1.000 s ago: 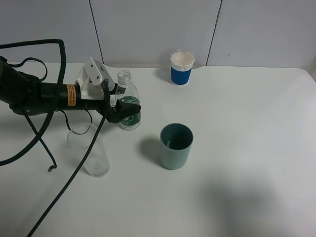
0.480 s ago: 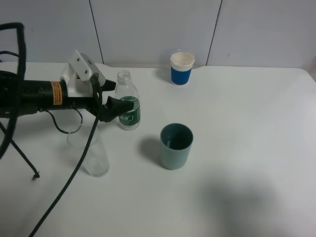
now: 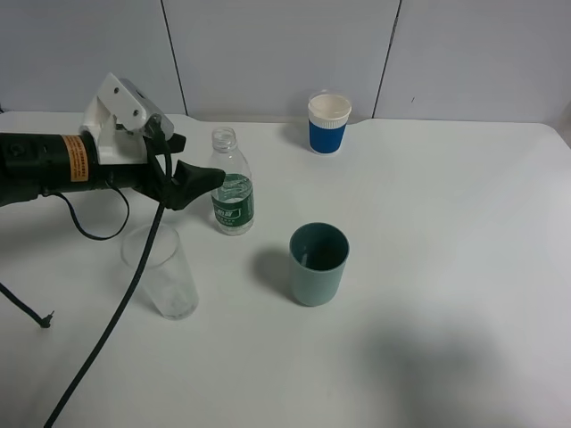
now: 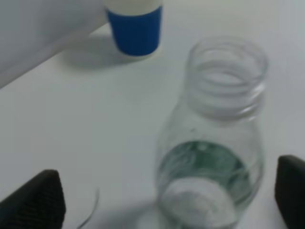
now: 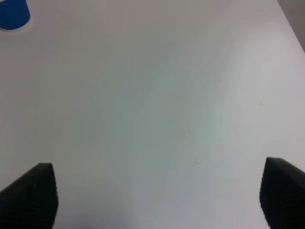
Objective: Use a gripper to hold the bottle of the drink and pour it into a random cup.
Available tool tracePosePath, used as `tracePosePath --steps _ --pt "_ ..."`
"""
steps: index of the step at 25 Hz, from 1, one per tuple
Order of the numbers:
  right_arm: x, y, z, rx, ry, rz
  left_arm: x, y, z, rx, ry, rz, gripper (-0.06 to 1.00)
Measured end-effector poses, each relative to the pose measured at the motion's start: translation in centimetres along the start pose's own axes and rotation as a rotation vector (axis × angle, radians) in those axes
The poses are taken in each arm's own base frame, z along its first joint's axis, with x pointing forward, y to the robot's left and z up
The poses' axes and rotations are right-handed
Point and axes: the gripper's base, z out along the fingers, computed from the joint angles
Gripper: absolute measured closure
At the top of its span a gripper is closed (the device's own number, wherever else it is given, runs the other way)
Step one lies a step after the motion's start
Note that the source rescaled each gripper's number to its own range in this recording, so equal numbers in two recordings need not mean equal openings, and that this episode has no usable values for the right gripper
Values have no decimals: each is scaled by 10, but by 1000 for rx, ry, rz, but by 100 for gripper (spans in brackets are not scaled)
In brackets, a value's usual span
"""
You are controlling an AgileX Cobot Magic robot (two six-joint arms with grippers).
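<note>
Your left gripper (image 3: pixel 198 176) is spread wide. The bottle (image 3: pixel 231 189) stands upright just ahead of it, not yet between the fingers.

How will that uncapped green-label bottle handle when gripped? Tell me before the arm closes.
The bottle looks like thin clear plastic and nearly empty, so probably light and apt to dent under a squeeze. Tall on a narrow base, it may tip if a left gripper finger nudges it. Its smooth wall could slip.
</note>
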Motion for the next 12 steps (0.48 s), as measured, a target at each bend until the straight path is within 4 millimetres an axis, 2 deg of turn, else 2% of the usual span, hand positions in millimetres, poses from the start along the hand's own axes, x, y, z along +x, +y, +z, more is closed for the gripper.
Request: tracePosePath --steps 4,12 --pt "0 0 0 0 0 0 0 2 -8 -75 35 -25 19" --pt "0 0 0 0 0 0 -14 8 -28 -236 64 -67 19"
